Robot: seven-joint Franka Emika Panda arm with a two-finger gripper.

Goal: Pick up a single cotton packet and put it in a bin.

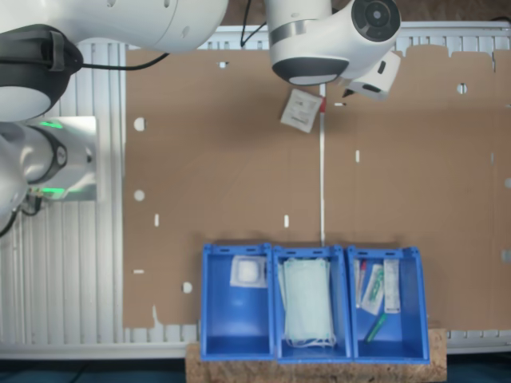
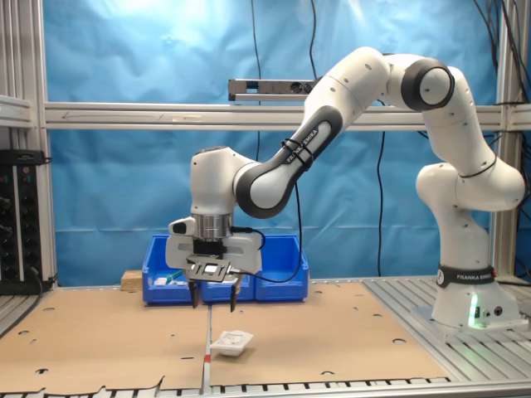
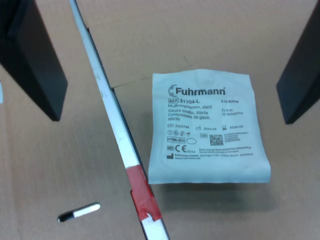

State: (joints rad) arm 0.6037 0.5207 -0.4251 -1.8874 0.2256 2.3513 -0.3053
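Claw poised over packet

Spread wide and empty, the claw (image 2: 212, 305) hangs above the cotton packet (image 3: 209, 127), which lies flat on the cardboard-covered tabletop (image 1: 399, 183) just beside a white seam strip (image 3: 107, 110). Descent should be straight, fingers (image 3: 34, 57) kept astride the packet; its edges seem slightly raised, perhaps helping the grip.
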